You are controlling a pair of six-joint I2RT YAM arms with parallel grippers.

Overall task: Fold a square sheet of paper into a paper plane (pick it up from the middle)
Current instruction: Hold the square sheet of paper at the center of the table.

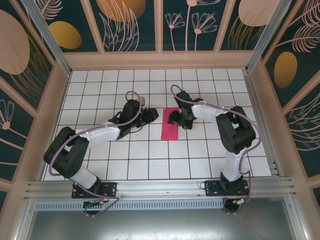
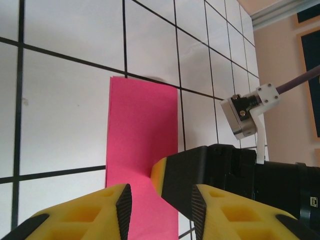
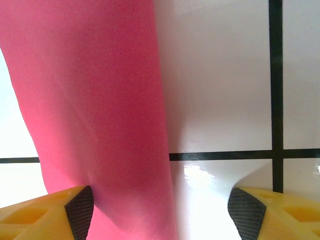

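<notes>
The square sheet of paper point(image 1: 169, 127) lies on the tiled table as a narrow magenta-pink strip, folded lengthwise. It runs up the middle of the left wrist view point(image 2: 142, 130) and fills the left half of the right wrist view point(image 3: 95, 100). My left gripper point(image 1: 152, 116) sits just left of the strip's far end, open point(image 2: 160, 200), with paper below the gap and nothing gripped. My right gripper point(image 1: 175, 119) is over the strip's far right edge, wide open point(image 3: 162, 210). One of its fingertips point(image 2: 159, 175) rests on the paper, which dents slightly there. A paper plane is out of view.
The white grid table point(image 1: 150, 160) is boxed in by patterned walls and a metal rail point(image 1: 160, 187) at the near edge. The right arm's black wrist point(image 2: 235, 175) and its white camera mount point(image 2: 245, 115) stand close in front of my left fingers.
</notes>
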